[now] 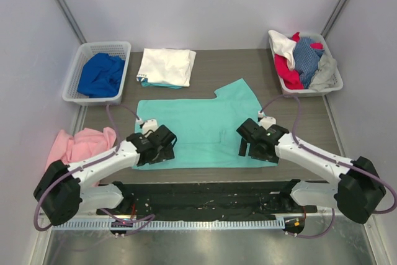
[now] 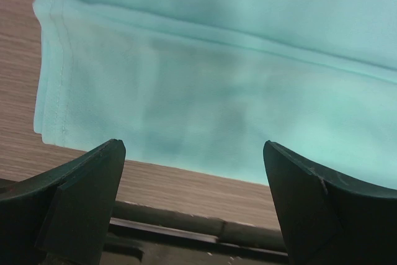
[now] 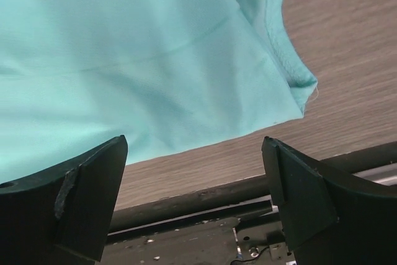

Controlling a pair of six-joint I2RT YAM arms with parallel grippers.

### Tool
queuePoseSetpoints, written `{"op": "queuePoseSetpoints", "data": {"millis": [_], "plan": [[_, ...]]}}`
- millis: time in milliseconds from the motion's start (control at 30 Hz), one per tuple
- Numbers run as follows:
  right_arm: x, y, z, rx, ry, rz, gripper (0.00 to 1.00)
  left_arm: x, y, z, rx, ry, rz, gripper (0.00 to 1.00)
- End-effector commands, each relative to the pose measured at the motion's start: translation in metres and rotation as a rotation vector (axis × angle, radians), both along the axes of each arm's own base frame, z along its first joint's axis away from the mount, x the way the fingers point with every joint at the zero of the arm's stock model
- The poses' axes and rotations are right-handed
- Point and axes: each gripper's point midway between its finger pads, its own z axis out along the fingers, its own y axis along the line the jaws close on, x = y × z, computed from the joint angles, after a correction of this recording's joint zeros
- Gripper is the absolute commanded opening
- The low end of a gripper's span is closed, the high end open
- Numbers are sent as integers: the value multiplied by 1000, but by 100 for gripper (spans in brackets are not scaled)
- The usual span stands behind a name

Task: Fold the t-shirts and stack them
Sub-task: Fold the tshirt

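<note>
Progress first: I judge the job well short of half done. One white tee [image 1: 166, 66] lies folded at the back of the table [image 1: 298, 110]. A thin teal edge shows beneath it, so it may be a stack of two, though I cannot be sure.

The mint tee [image 1: 198, 122] is the one in hand. It lies flat at the table's centre, between the two arms. Its left side runs straight, and the left wrist view shows a doubled layer with a stitched hem there, so I take that side as folded in. A sleeve sticks out at the back right, so that side is not yet folded.

My left claw [image 1: 162, 151] sits over the tee's near left corner, fingers spread wide, gripping nothing. My right claw [image 1: 251, 150] is over the near right edge, also spread and holding nothing. Its wrist view shows the near right corner just beyond the fingers. I cannot tell whether either claw touches the cloth.

Left to do:
- finish the mint tee and put it on the stack
- the blue tee [image 1: 99, 74], crumpled in the left basket [image 1: 105, 44]
- the heap in the right basket [image 1: 339, 80], with red [image 1: 286, 66], white, blue-grey and grey [image 1: 324, 74] pieces

A pink cloth [image 1: 80, 144] lies bunched at the table's left edge; what it is I cannot say.
</note>
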Motion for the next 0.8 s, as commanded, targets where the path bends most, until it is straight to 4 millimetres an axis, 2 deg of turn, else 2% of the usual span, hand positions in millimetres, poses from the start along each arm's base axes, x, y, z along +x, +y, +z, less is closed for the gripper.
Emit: {"op": "queuePoseSetpoints", "data": {"millis": [0,33,100,133,200,233,300,333,367,400,433,467,500,533,567,600,667,700,767], "plan": [[45,16,80,79,-253,12,99,23,-13,74,-41,-157,-11,100],[54,14,93,56,-297,24,100,29,-13,96,-42,-194,-15,100],[75,19,122,43,-380,29,100,36,-12,119,-47,-248,-11,100],[83,18,130,9,-405,49,100,44,-10,140,-42,-306,-6,100],[110,21,153,-12,-487,39,100,53,-8,159,-32,-368,-13,100],[124,17,149,-46,-477,20,100,61,-9,171,-32,-416,-3,100],[157,29,164,16,-530,42,100,76,1,179,21,-460,10,100],[173,33,154,21,-514,45,100,87,-4,187,1,-491,12,100],[200,23,161,46,-562,11,100,99,2,182,35,-475,14,100],[217,31,165,109,-568,25,100,107,3,181,33,-473,20,100],[232,29,166,118,-579,19,100,119,1,188,10,-494,30,100],[257,20,147,100,-555,-9,100,131,8,181,22,-475,58,100],[279,22,165,106,-593,14,100,137,6,179,4,-464,44,100],[293,23,163,103,-592,32,100,146,3,184,-12,-475,48,100],[312,27,138,88,-543,59,99,151,6,183,-11,-472,58,100],[332,27,155,79,-581,95,98,155,3,178,-10,-449,41,100],[353,32,144,75,-564,136,97,160,-1,181,-16,-449,27,100],[370,30,136,71,-558,142,97,161,-2,178,-11,-439,15,100],[384,31,127,75,-546,180,95,160,-2,175,-4,-432,11,100]]}}
